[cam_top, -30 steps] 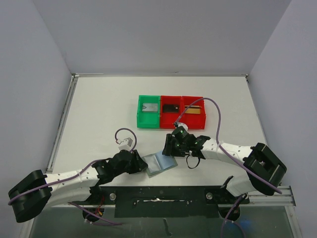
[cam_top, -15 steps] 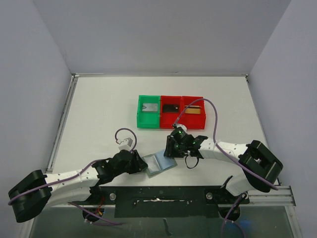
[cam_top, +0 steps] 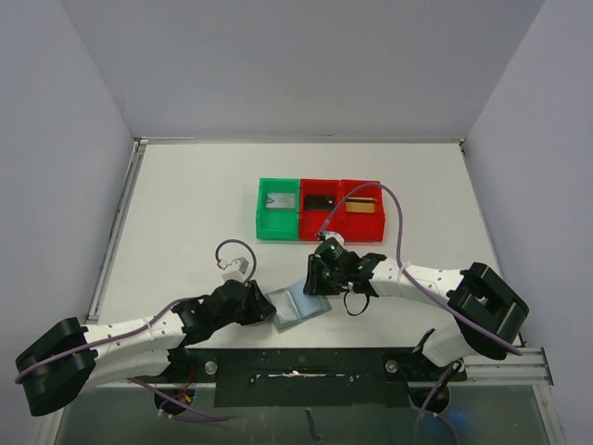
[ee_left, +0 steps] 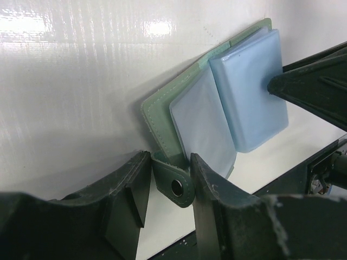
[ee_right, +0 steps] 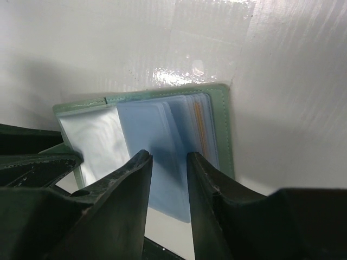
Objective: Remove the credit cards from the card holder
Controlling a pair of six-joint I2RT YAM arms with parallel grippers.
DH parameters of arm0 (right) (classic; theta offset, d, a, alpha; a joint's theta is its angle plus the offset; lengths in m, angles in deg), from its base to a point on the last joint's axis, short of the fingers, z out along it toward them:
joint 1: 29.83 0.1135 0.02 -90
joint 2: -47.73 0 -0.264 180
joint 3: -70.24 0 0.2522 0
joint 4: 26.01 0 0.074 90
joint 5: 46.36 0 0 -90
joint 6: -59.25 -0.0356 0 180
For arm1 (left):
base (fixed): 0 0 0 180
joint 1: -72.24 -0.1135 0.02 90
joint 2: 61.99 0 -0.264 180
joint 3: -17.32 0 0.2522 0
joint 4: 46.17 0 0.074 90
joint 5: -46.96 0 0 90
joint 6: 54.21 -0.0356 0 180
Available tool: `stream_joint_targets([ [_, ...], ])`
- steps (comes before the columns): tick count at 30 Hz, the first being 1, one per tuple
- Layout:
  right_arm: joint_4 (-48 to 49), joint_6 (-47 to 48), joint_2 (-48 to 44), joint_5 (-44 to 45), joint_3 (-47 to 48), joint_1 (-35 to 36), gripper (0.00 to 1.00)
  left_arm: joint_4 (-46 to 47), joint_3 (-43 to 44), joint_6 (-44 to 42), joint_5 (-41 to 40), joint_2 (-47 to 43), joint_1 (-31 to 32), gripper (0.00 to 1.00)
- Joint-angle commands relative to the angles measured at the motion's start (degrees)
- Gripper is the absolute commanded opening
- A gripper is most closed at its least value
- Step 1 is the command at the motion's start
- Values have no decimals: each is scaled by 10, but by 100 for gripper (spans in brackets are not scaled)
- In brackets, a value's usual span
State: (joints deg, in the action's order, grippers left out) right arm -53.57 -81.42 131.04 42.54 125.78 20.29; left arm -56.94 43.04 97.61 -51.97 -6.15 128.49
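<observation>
The card holder [cam_top: 298,306] lies open near the table's front edge, a pale green cover [ee_right: 222,124] with blue clear sleeves [ee_left: 249,92]. The gold-orange edge of one of the credit cards [ee_right: 198,127] shows inside the sleeves. My left gripper [cam_top: 266,306] [ee_left: 169,158] is shut on the holder's strap tab [ee_left: 176,187] at its left end. My right gripper [cam_top: 313,283] [ee_right: 168,155] hangs over the sleeve stack with its jaws narrowly open. One fingertip [ee_left: 279,86] touches the stack's far edge.
A green bin [cam_top: 260,209] with a grey card stands behind the holder. Beside it are two red bins [cam_top: 341,184], one with a black card and one with a gold card [cam_top: 363,206]. Purple cables loop above both wrists.
My right gripper has edged left and nearer over the holder's sleeves. The left gripper and the holder have stayed in place.
</observation>
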Motion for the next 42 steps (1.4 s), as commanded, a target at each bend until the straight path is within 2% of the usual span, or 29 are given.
stream_joint_targets([
  [1,14,11,-5,-8,25,8,33,10,25,-9,3,-2,-2,33],
  [9,44,8,-7,-43,23,9,33,7,27,-9,2,-4,-2,33],
  [16,132,-10,-15,-118,3,9,34,6,27,-9,1,-4,-2,32],
  [20,190,-33,12,-170,0,8,35,6,26,-8,1,-5,-2,32],
  [24,295,-73,62,-231,-6,14,36,11,22,-4,0,-6,-2,32],
  [29,312,-89,97,-227,-4,18,36,-7,21,0,-8,-24,-2,33],
  [33,289,-68,60,-213,-11,18,37,-18,12,4,-16,-50,-3,33],
  [35,243,-52,26,-179,-7,18,39,-18,10,9,-20,-59,-3,35],
  [39,111,-26,-40,-61,6,13,46,-17,15,0,-20,-72,-3,51],
  [42,26,-14,-65,7,10,-1,52,-21,23,-8,-21,-77,-3,58],
])
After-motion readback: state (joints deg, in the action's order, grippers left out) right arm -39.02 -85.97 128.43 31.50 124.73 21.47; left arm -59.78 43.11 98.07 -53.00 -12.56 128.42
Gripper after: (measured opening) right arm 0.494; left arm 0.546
